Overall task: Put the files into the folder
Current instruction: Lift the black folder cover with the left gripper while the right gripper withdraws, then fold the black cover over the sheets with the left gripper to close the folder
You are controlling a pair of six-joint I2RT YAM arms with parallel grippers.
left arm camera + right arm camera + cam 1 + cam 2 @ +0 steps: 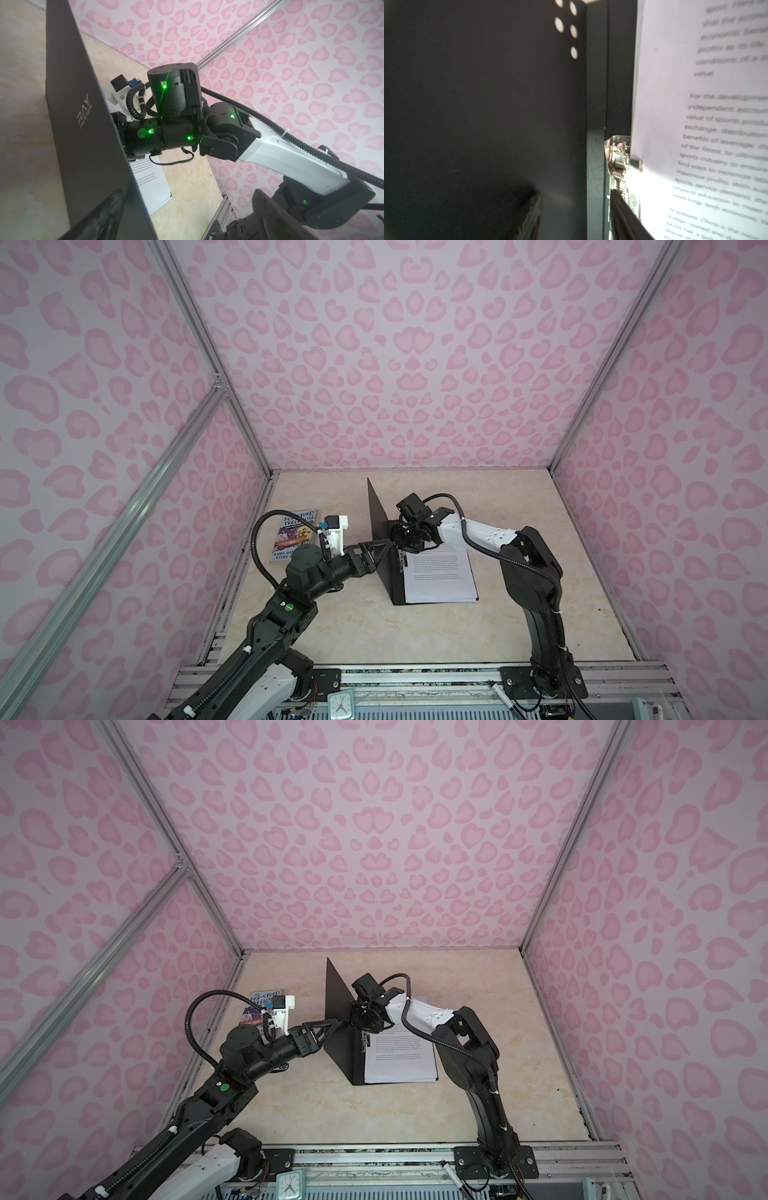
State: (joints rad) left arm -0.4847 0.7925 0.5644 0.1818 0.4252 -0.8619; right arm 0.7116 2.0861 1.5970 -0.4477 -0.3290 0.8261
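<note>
**Sheets lie in the open folder; cover not yet shut**

Pink heart-spotted walls [415, 364] close in a pale beige marbled surface [415, 635].

The thin black folder [380, 522] stands open near the middle of that surface. Its front cover is upright and its back cover lies flat.

The stack of white printed files [440, 576] lies on the flat back cover, inside the folder, in both top views. Its spine-side edge is just beside the folder's small metal clip [618, 164]. I cannot tell whether the clip grips the sheets.

A colourful paperback book [293, 539] lies apart, by the left wall.

The left gripper [388, 545] is spread wide at the upright cover. The left wrist view suggests the cover's free edge sits between the jaws without being pinched.

The right gripper [409, 545] hangs low over the spine by the clip. In its wrist view the jaws stand partly apart [575, 192], with nothing caught between them.

My reading is that the placing is essentially done. What remains is securing the sheets under the clip, if that has not been done, and lowering the cover. The right arm must clear away first.
</note>
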